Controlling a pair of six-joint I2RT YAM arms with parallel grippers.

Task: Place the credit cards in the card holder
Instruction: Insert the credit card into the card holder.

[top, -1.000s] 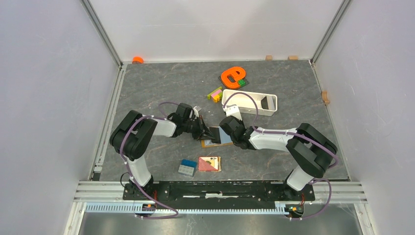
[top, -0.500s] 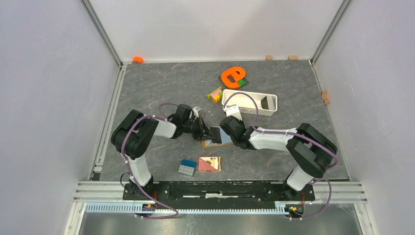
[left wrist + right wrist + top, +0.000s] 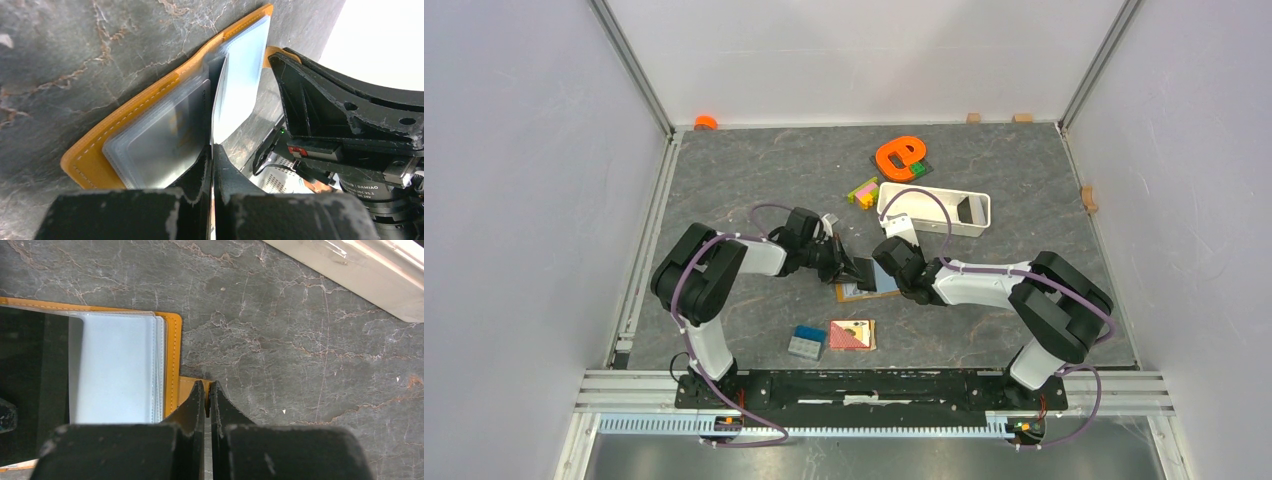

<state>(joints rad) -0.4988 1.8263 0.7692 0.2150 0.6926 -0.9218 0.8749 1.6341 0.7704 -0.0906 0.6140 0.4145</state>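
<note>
The card holder lies open on the table, tan-orange with clear sleeves over a grey-blue lining. It also shows in the left wrist view and the right wrist view. My left gripper is shut on one of the holder's thin clear sleeves. The sleeve stands on edge, its far end down among the others. My right gripper is shut on the holder's small orange clasp tab at its right edge, pressing it to the table.
A white tray stands just behind the right arm. Red-and-tan cards and a blue-and-grey block lie in front of the holder. An orange letter shape and coloured blocks lie further back.
My left gripper has edged slightly right over the holder with the sleeve. The right arm and the holder have not moved.
</note>
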